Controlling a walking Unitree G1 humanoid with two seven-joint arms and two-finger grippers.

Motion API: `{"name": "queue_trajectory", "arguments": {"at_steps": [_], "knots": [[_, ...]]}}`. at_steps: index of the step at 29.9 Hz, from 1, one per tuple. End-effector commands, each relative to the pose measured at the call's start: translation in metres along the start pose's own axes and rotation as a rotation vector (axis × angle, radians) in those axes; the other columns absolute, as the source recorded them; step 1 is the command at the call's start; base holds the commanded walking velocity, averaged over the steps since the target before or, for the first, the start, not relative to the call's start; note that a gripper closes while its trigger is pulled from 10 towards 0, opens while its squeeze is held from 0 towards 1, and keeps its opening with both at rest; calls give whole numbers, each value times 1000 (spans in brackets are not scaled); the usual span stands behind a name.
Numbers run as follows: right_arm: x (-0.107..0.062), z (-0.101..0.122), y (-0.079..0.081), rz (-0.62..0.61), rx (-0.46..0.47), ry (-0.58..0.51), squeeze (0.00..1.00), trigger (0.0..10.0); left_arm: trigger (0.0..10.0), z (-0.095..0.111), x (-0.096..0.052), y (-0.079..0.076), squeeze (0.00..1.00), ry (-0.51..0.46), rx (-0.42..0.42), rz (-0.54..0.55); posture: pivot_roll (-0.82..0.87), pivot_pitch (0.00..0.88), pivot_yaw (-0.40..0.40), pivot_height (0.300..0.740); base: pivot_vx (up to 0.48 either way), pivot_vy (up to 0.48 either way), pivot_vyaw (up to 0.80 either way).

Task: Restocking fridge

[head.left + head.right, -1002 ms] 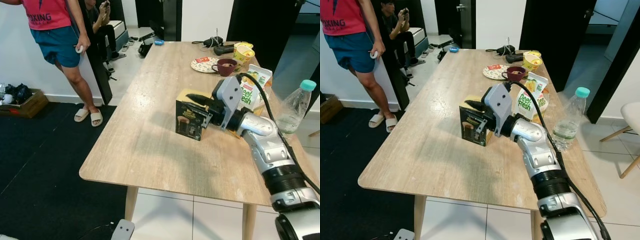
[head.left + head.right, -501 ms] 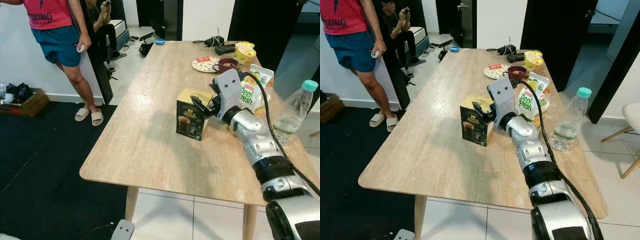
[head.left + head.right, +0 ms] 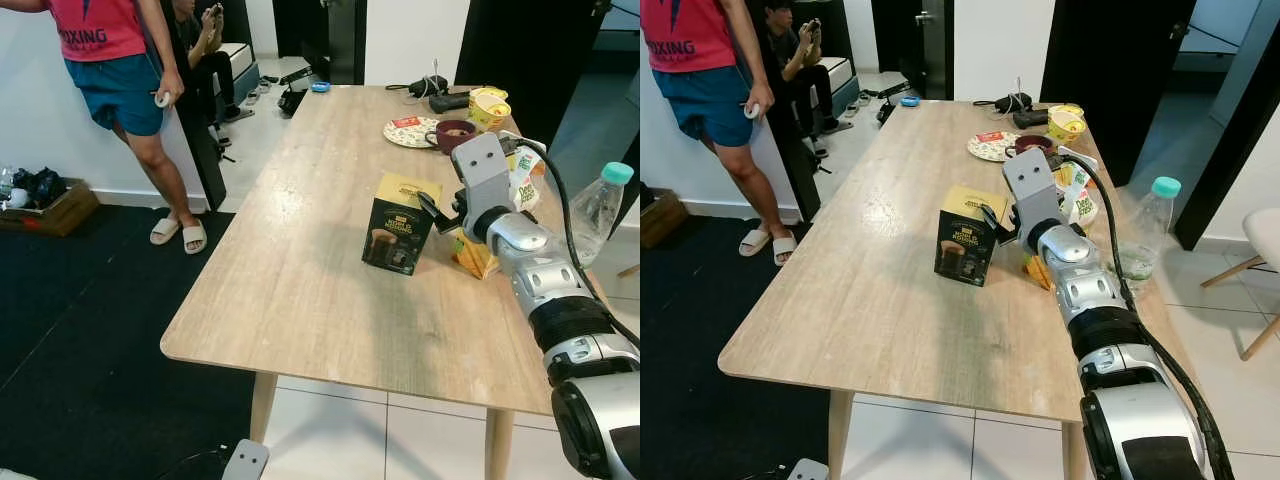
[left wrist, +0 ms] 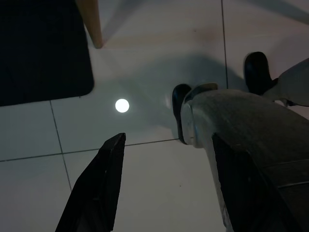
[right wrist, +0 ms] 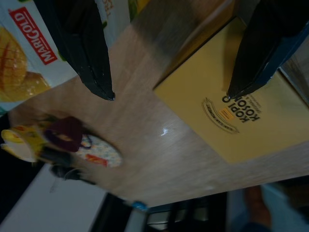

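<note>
Since a second ago the right gripper (image 3: 432, 207) has let go of the coffee box (image 3: 400, 223) and drawn back toward the juice carton (image 3: 519, 178); where its fingers then straddled the box top, they now stand spread apart just beside the box's upper right edge, one fingertip (image 5: 241, 87) over the yellow lid and the other over bare wood. The box itself has ended up a little farther right on the desk (image 3: 300, 280), upright, near the middle of the desk. It looks like a light, stiff cardboard pack with smooth printed faces, so it should lift easily but could slide or twist in a loose pinch; a grip across its two narrower side walls, fairly high up, seems the safest hold. The carton behind is probably heavier, and its waxed walls would give under a hard squeeze. A water bottle (image 3: 592, 212) stands near the desk's right edge. The left gripper (image 4: 159, 179) hangs idle over the tiled floor, fingers apart.
</note>
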State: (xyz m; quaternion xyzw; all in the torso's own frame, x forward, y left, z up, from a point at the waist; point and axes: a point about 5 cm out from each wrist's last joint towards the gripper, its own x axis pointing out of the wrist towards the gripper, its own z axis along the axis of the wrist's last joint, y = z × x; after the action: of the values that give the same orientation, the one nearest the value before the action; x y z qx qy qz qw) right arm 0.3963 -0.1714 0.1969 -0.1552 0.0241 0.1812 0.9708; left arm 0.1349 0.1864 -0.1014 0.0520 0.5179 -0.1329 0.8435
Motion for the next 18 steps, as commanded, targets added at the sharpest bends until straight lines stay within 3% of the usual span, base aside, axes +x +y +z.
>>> {"name": "queue_trajectory", "arguments": {"at_steps": [1, 7, 11, 13, 18], "knots": [[-10, -34, 5, 106, 69, 138, 0, 10000, 10000, -4, -1, 0, 0, 14, 2, 1, 45, 0, -5, 740, 0, 0, 0], [-15, -31, 8, 239, 77, 109, 0, 10000, 10000, -4, -1, 0, 0, 15, 5, 0, 45, 0, -4, 740, 0, 0, 0], [-22, -27, 14, 363, 21, 46, 0, 10000, 10000, -4, -1, 0, 0, 14, 7, 0, 45, 0, -3, 740, 0, 0, 0], [-22, -27, 14, 363, 21, 46, 0, 10000, 10000, -4, -1, 0, 0, 14, 7, 0, 45, 0, -3, 740, 0, 0, 0], [-34, -11, 26, 538, 27, -102, 0, 10000, 10000, -4, -1, 1, 0, 15, 11, 1, 44, 0, -2, 740, 0, 0, 0]]}}
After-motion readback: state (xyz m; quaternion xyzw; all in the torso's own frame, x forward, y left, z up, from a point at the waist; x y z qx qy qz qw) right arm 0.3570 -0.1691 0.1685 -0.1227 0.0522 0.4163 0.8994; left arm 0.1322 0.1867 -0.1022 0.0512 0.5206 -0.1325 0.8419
